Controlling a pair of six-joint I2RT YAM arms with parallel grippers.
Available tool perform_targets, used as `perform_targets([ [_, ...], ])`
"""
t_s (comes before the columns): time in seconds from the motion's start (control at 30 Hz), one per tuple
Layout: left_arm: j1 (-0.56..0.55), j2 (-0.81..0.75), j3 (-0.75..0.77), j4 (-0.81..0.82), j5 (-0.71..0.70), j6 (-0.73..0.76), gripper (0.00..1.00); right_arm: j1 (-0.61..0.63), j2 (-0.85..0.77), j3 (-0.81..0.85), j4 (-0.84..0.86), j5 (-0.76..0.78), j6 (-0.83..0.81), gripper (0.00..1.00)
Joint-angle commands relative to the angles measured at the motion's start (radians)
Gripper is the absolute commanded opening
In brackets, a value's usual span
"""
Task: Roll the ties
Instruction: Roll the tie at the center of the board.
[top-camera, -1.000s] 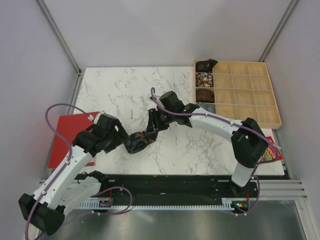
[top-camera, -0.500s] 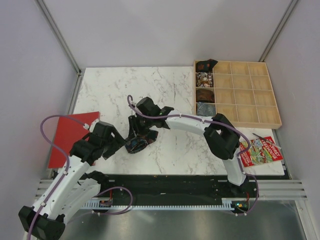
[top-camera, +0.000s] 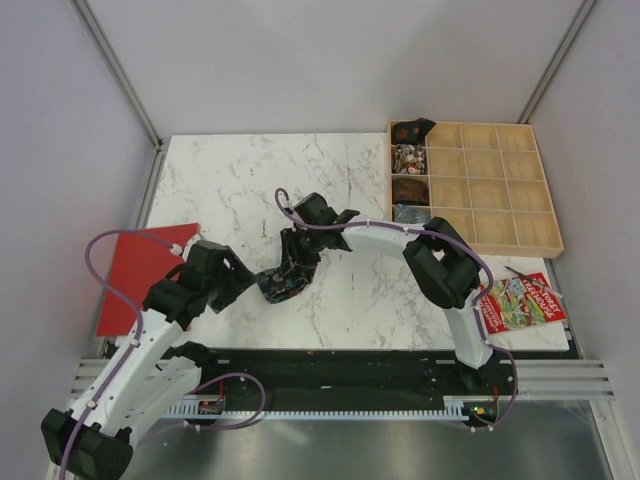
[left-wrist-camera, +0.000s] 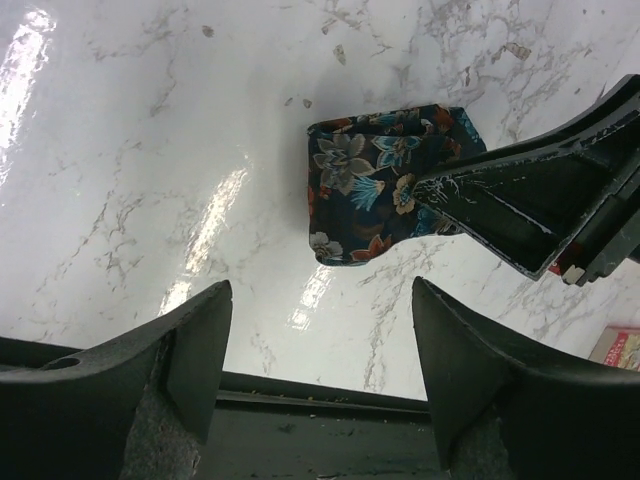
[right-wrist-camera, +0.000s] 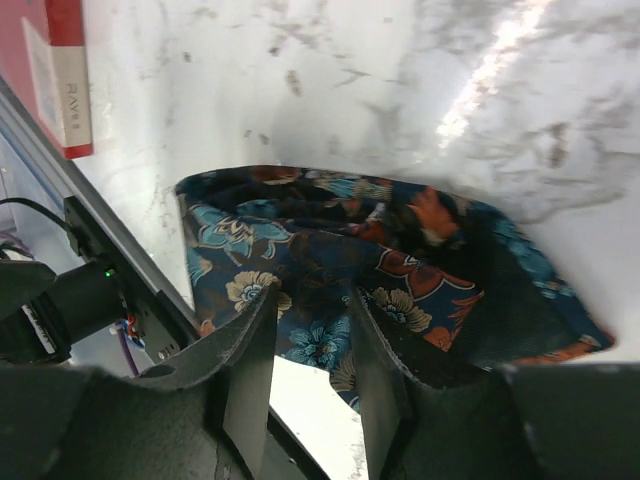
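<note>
Right gripper (right-wrist-camera: 310, 298) is at the black floral-print fabric necktie (right-wrist-camera: 330, 215) with its two dark fingers, which stand narrowly apart with loose cloth showing through the gap; the necktie lies as a loose, squarish bundle on the glossy white marble tabletop (left-wrist-camera: 120, 150), near the table's front edge; left gripper (left-wrist-camera: 318, 290) hangs just short of the bundle, jaws spread wide and holding nothing. By the look of it, the bundle is slack rather than tightly wound, so a tug or an early release by the right fingers could let the layers spring apart; the smooth cloth may also slide on the polished marble instead of turning; with the left jaws clear of it, nothing braces its other side, and a drag toward the front edge could carry it off.
</note>
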Motion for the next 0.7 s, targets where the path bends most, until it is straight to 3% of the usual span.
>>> perform_targets([
  [0.0, 0.005, 0.017, -0.050, 0.135, 0.043, 0.050, 0.79, -0.025, -0.017, -0.053, 0.017, 0.002, -0.046, 0.43],
  [0.23, 0.006, 0.117, -0.084, 0.233, 0.054, 0.067, 0.78, -0.045, -0.028, -0.103, 0.040, -0.001, -0.052, 0.43],
  [0.37, 0.031, 0.177, -0.002, 0.230, 0.011, 0.109, 0.76, -0.054, -0.059, -0.087, 0.035, -0.002, -0.046, 0.43],
  [0.53, 0.120, 0.341, 0.143, 0.222, 0.037, 0.220, 0.63, -0.057, -0.125, -0.020, 0.004, 0.001, -0.043, 0.52],
  [0.63, 0.176, 0.474, 0.204, 0.218, 0.089, 0.277, 0.57, -0.054, -0.171, -0.044, -0.017, 0.012, -0.049, 0.55],
  [0.67, 0.193, 0.508, 0.218, 0.224, 0.114, 0.292, 0.51, -0.051, -0.189, -0.091, -0.017, 0.030, -0.049, 0.55],
])
